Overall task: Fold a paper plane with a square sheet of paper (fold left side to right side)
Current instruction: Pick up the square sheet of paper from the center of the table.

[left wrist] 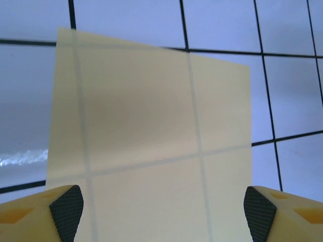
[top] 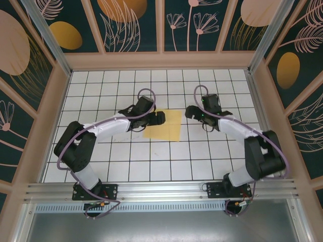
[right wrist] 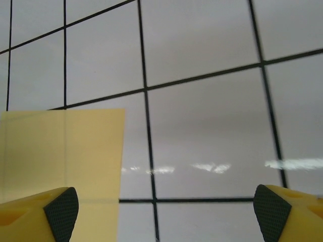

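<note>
Square sheet of paper (top: 165, 127) lies flat on the tabletop (top: 101, 166), about mid-grid, between the two claws and slightly skewed to the tile lines. It is yellow and thin. In the left wrist view the black grid lines (left wrist: 222, 53) show through it as grey.

Left claw (top: 159, 119) sits over the sheet's left edge with its jaws spread wide, gripping nothing. From its wrist camera the sheet spans almost exactly the gap between the two pads (left wrist: 65, 212), with one side edge close to each. The pads don't touch the paper.

Right claw (top: 191, 112) is just off the sheet's right edge, up near the far corner. Its jaws are also wide apart and hold nothing. In the right wrist view one corner of the sheet lies ahead of the pad at picture left (right wrist: 60, 212) — the rest of the gap between the pads is bare white tile.
</note>
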Controlling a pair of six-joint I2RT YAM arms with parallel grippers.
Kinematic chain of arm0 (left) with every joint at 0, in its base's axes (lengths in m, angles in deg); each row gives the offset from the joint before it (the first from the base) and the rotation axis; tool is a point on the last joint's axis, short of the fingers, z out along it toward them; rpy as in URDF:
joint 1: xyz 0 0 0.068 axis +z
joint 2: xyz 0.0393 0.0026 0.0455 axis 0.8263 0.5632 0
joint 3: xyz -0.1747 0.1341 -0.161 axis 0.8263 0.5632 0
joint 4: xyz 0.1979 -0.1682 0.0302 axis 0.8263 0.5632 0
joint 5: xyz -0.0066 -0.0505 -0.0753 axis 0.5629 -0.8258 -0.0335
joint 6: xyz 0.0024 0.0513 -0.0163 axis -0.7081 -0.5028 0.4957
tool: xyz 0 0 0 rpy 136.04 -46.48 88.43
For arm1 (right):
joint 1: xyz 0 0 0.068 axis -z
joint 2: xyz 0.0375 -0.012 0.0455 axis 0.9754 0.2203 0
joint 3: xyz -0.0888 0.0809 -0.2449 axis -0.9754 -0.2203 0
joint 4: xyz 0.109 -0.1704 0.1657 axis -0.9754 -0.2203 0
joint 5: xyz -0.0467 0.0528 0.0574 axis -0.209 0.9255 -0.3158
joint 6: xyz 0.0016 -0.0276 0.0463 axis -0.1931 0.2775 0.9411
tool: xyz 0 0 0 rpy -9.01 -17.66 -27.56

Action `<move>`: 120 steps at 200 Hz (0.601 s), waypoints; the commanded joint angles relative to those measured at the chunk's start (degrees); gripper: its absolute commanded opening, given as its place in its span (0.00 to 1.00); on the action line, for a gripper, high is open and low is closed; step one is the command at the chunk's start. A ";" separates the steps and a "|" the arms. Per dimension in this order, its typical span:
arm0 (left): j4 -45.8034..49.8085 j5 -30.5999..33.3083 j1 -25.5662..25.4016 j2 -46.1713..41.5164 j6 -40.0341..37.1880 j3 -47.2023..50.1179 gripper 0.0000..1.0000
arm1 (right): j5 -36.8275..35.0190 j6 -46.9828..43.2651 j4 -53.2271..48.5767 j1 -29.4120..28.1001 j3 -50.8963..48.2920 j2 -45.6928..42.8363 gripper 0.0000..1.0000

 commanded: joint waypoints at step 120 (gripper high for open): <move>-5.37 -9.18 0.17 5.27 0.30 5.60 0.81 | -1.96 -0.37 -7.04 -10.64 20.70 25.55 0.89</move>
